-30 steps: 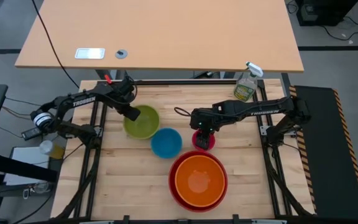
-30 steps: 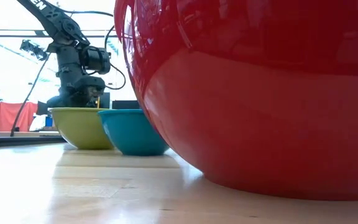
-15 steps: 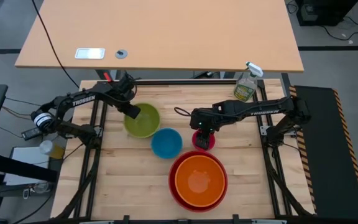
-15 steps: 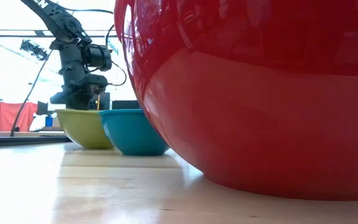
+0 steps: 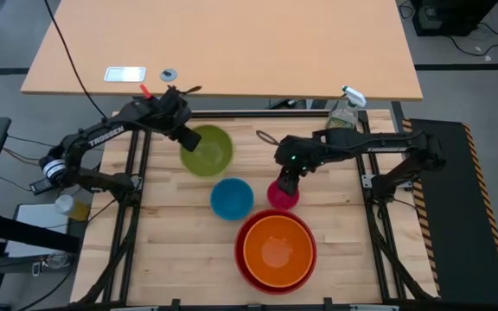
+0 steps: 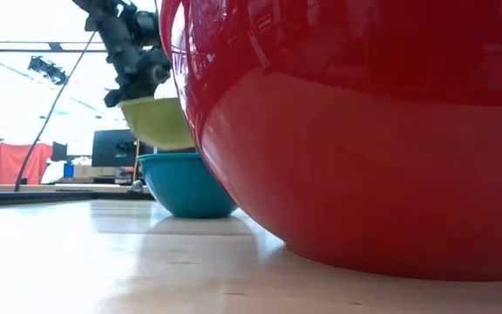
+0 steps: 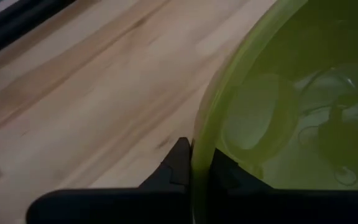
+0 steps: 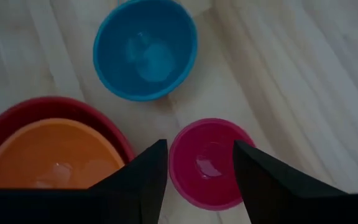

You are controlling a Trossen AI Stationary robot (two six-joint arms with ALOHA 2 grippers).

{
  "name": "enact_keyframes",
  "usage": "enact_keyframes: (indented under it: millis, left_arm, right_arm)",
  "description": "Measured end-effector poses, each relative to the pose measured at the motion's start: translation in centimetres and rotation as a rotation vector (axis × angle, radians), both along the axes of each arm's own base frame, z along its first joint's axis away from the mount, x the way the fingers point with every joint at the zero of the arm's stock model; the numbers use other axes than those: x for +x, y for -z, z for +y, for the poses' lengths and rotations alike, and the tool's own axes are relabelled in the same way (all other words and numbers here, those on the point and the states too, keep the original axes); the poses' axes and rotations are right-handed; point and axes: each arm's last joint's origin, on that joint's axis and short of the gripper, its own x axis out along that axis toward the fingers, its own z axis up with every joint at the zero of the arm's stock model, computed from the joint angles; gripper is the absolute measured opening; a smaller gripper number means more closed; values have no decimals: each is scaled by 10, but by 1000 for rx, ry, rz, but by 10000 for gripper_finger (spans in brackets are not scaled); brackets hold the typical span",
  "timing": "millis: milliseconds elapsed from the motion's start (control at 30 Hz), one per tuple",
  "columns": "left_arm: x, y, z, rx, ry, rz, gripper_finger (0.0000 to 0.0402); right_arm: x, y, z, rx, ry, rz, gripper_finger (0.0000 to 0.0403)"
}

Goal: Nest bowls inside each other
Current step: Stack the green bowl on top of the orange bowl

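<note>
My left gripper [image 5: 186,138] is shut on the lime green bowl [image 5: 207,149], which hangs above the table's far left; the low view shows this bowl [image 6: 157,122] in the air above the blue one. The blue bowl [image 5: 231,198] rests on its base at mid table. The small magenta bowl [image 5: 283,195] sits to its right. My right gripper [image 5: 288,183] stands open above the magenta bowl [image 8: 207,163], its fingers apart from it. The orange bowl [image 5: 277,249] sits nested in the red bowl [image 5: 242,259] near the front edge. My left gripper pinches the green bowl's rim [image 7: 201,140] on its left side, one finger [image 7: 176,165] outside the wall and the other [image 7: 230,173] inside. The fingers slant down from the table's far left. The bowl is lifted clear of the table and tilted.
A clear spray bottle [image 5: 344,117] with greenish liquid stands at the far right corner. In the low view the red bowl [image 6: 347,131] fills most of the picture. A second tabletop [image 5: 232,52] lies beyond the far edge.
My left gripper has risen with the green bowl, which stood on the table beside the blue bowl and now hangs tilted, clear of it, toward the far edge. My right gripper has risen a little above the magenta bowl, which has stayed in place.
</note>
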Motion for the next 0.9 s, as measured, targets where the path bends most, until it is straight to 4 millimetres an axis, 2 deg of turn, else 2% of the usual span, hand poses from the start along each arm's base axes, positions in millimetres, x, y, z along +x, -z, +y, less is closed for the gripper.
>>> enact_keyframes:
  millis: [233,533,700,900]
  left_arm:
    - [33,-27,-39,-16,100,-104,14]
    - [69,-38,-100,-97,210,-275,14]
    - [88,-35,-131,-131,258,-322,14]
    - [108,-20,-162,-189,266,-307,14]
  right_arm:
    - [-23,-15,-16,-30,77,4,188]
    - [-42,-24,-30,-48,136,17,188]
    - [-52,-25,-31,-52,138,60,188]
    - [-78,-37,-28,-138,212,-3,188]
